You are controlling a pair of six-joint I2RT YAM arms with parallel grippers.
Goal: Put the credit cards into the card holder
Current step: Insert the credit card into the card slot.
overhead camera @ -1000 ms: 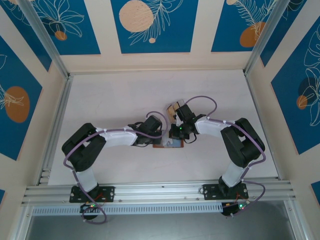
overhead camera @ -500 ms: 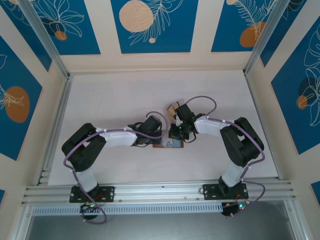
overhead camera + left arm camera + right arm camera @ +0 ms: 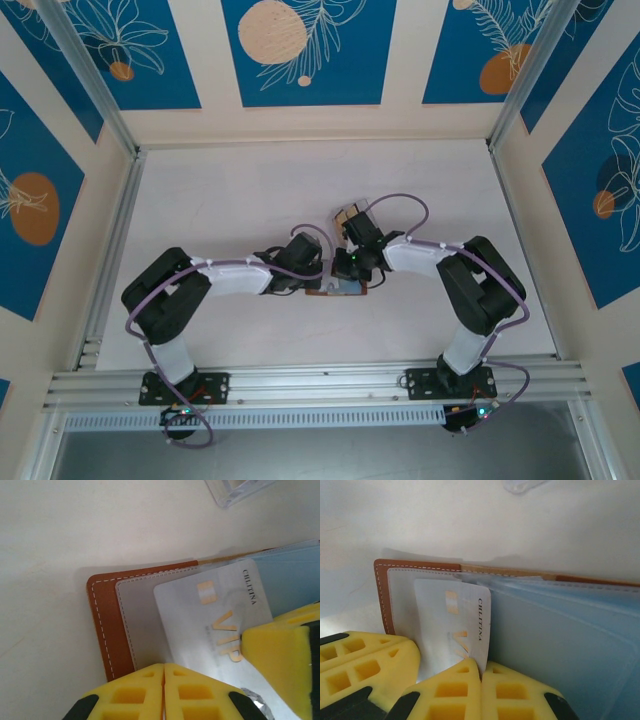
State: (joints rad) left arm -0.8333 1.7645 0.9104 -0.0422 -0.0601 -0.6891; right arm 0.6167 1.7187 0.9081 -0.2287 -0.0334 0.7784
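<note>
The card holder [image 3: 102, 630] lies open on the table, a reddish-brown wallet with white stitching and grey-blue sleeves [image 3: 560, 640] inside. One credit card [image 3: 451, 622], pale silver with gold VIP lettering, sits slanted on the left half of the holder, its upper end under the sleeve edge. My right gripper [image 3: 481, 674] is shut on that card's lower edge. My left gripper [image 3: 164, 674] is shut with nothing between its fingers, its tips resting on the grey sleeve [image 3: 142, 630] beside the card [image 3: 210, 620]. From above, both grippers [image 3: 318, 282] [image 3: 346, 280] meet over the holder [image 3: 338, 289].
A clear plastic box [image 3: 347, 215] stands just beyond the holder, its corner at the top of both wrist views [image 3: 235, 489] [image 3: 520, 485]. The pale table [image 3: 230, 200] stretches free to the left, right and back. Aluminium rails [image 3: 110, 240] line the sides.
My right gripper has shifted a little to the left over the card holder with the card. The left arm has barely moved.
</note>
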